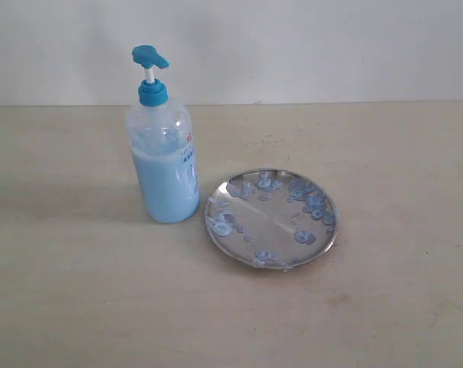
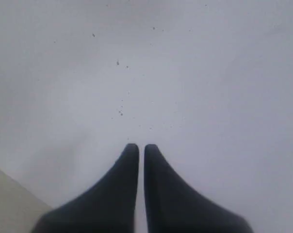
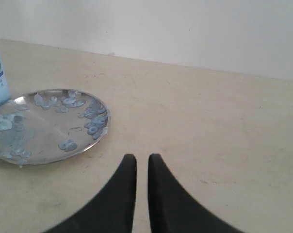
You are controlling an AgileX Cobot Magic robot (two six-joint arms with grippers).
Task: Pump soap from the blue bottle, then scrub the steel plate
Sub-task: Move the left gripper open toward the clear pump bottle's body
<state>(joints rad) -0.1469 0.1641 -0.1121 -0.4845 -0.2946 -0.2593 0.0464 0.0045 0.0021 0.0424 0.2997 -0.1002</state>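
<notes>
Judging by the pictures, little of the job is under way: the tall clear plastic pump bottle with a bright blue head point(image 1: 164, 153) stands upright on the pale beige table point(image 1: 78, 291), pump raised and no gripper on it. The round shiny steel plate with a raised rim point(image 1: 274, 222) lies just beside it, at about four o'clock from the bottle's base. Pale sky-blue soap point(image 1: 166, 188) fills the bottle's lower half, and bluish blobs point(image 1: 316, 203) dot the plate, thickest from twelve to three o'clock along the rim and again near nine and six. So soap appears to be on the plate, but the blobs sit whole and unsmeared, and scrubbing looks not yet done. No scrubbing tool shows anywhere. The exterior view shows neither arm. Only the wrist views do: the left gripper point(image 2: 141, 148) has its dark jaws drawn almost together on nothing, facing a blank whitish surface, while the right gripper point(image 3: 142, 158), likewise nearly closed and empty, hangs over bare table with the plate point(image 3: 44, 131) at its ten o'clock.
</notes>
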